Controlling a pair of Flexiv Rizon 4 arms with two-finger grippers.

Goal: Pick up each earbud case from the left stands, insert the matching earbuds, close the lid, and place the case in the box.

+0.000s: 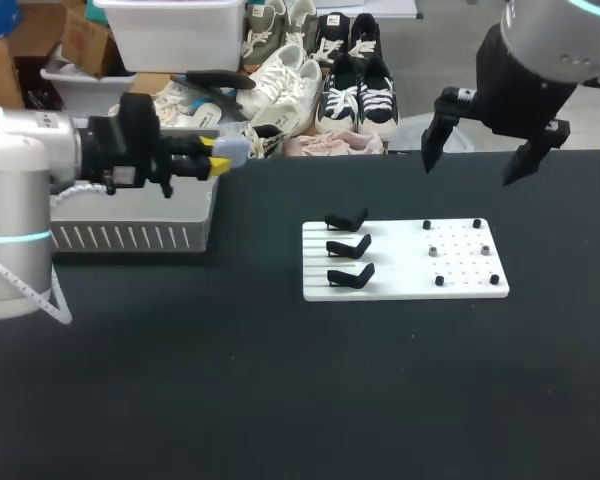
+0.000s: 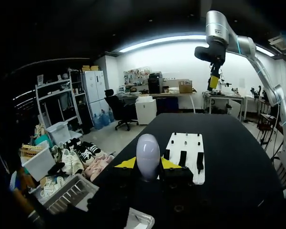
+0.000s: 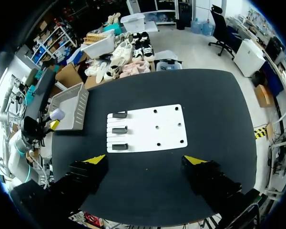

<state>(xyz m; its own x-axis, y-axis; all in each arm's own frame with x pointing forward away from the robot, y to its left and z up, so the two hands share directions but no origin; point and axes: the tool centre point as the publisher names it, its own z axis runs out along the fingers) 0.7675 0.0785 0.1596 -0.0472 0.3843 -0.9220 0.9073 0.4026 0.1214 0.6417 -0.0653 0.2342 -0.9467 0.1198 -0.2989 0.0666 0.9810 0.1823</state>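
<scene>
Left gripper [image 2: 148, 164] clamped on earbud case [image 2: 148, 151] near box [image 1: 130, 238], right gripper [image 3: 145, 160] spread open above table [image 1: 280, 400]

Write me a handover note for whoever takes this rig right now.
Left claw: shut on a white earbud case, lid closed, held at the edge of the grey box.
Right claw: open, empty, high above the table.
Done: all three black stands on the white board are empty.
Left: set this case in the box. I cannot see what the box already holds.
</scene>
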